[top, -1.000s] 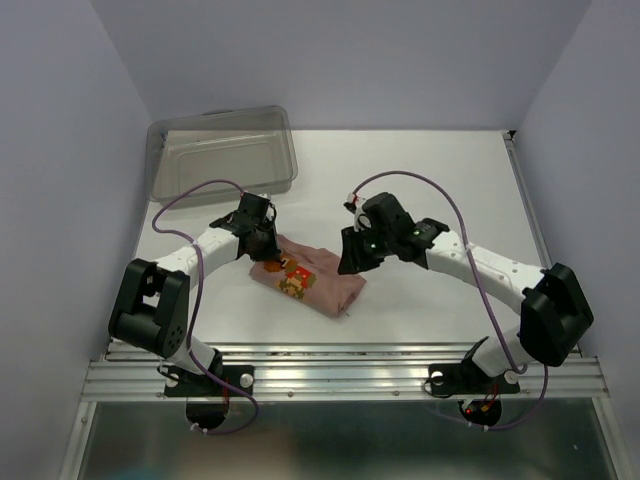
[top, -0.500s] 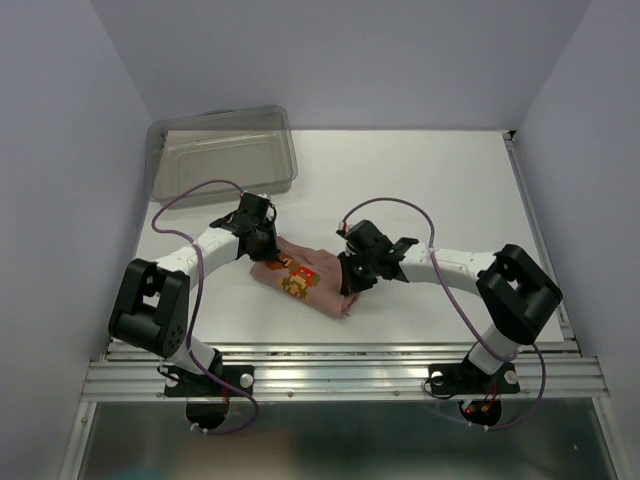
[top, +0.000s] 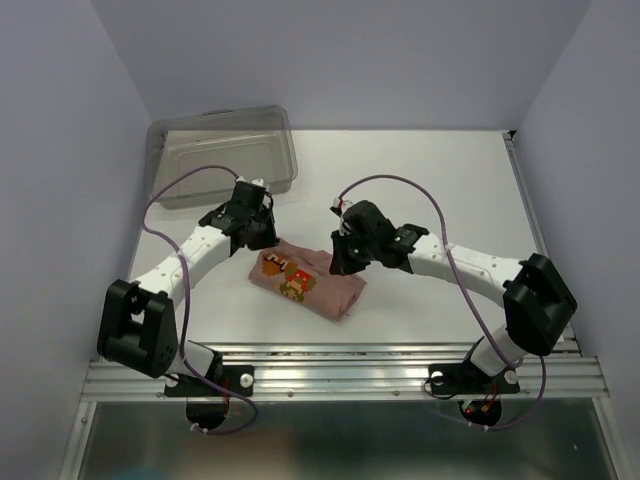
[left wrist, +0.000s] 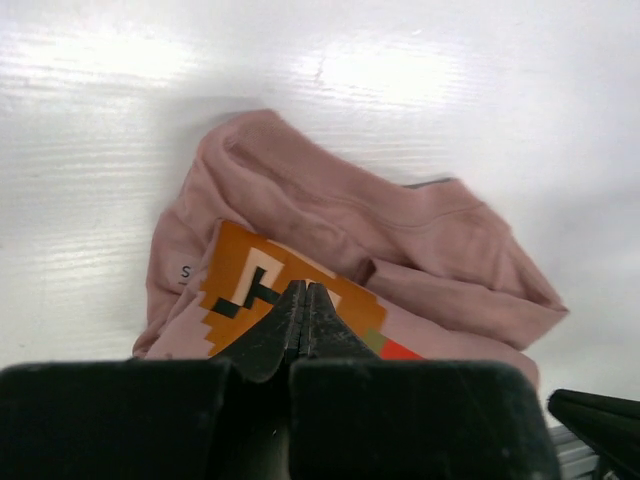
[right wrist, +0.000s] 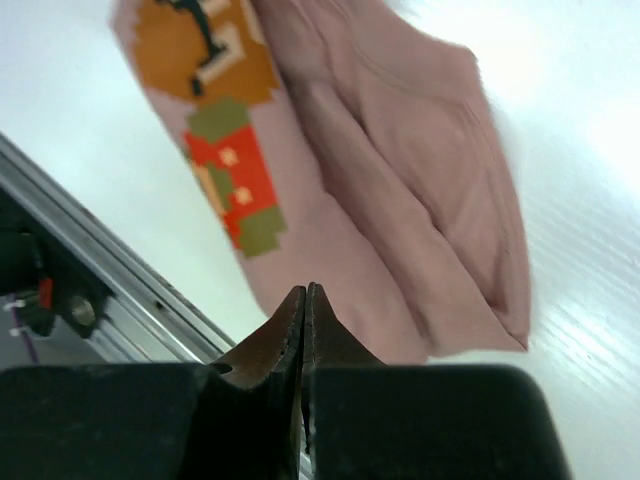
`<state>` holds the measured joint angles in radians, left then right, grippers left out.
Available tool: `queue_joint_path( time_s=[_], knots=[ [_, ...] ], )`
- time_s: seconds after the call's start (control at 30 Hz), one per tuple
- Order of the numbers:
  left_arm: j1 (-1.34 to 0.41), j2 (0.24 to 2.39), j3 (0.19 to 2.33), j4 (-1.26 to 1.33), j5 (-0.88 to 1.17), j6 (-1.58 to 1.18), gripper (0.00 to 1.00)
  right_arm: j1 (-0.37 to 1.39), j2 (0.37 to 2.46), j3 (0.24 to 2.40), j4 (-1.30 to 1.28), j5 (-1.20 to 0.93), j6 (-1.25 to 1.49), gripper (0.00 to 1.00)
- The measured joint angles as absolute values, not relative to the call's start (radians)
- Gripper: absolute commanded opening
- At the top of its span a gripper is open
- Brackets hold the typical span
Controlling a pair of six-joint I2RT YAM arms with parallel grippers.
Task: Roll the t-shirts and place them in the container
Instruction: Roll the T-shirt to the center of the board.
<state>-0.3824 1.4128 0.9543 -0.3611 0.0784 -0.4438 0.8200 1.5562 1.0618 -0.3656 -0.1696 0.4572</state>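
Mid-table, btwn the two grippers, lies the pink shirt (top: 305, 283), bundled into a short, loose roll w/ the orange print facing up. L gripper (top: 266, 236) sits over its far-left end, fingers pressed together, nothing btwn them in the wrist view. R gripper (top: 341, 264) is over the right end, fingers likewise together and empty. Grey bin (top: 225, 150) stands at the table's (top: 430, 180) far-left corner, well apart from the shirt.
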Motion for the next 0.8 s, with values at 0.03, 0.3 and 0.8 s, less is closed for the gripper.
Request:
queue_joint_path(
  time_s=[0.03,0.3,0.8],
  knots=[
    [-0.390,1.395,0.968,-0.362,0.079,-0.445,0.00,0.822,1.556,1.085,-0.364,-0.178,0.457,0.01],
    [-0.455,1.341,0.919,-0.312,0.144,-0.492,0.00,0.865,1.629,1.137,-0.255,-0.279,0.511,0.01],
    [-0.456,1.449,0.791,-0.277,0.049,-0.548,0.00,0.875,1.786,1.048,-0.123,-0.214,0.520,0.01]
  ],
)
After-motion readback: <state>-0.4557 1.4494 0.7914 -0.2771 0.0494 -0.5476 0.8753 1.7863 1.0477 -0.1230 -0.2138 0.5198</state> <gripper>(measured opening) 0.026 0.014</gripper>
